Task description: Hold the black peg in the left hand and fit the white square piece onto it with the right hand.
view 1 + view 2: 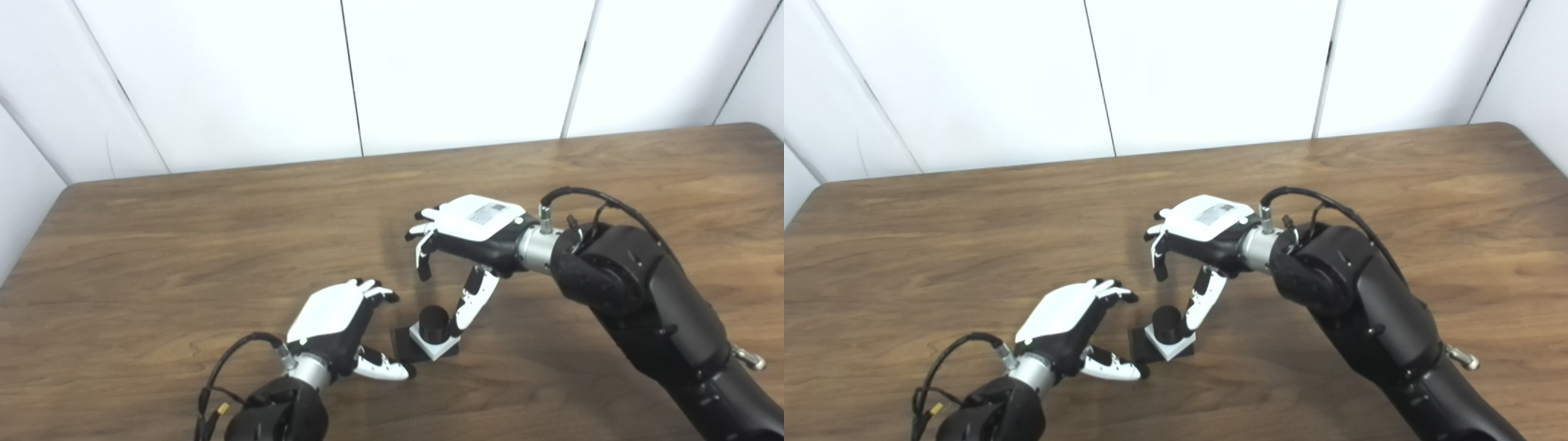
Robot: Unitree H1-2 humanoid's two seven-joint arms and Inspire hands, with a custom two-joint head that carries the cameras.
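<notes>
The black peg [433, 323] stands upright on its flat black base [404, 346], near the front middle of the wooden table [184, 245]. The white square piece [432, 346] sits around the peg, resting on the base. My left hand [343, 324] is just left of the base, open, with its thumb tip next to the base's edge and fingers spread above. My right hand [468, 236] hovers above and right of the peg, open; its thumb reaches down beside the peg and seems to touch it. Neither hand holds anything.
White wall panels [465, 73] stand behind the table's far edge. The table's left edge shows near the left side of the picture. My right forearm [649, 306] crosses the table's right front area.
</notes>
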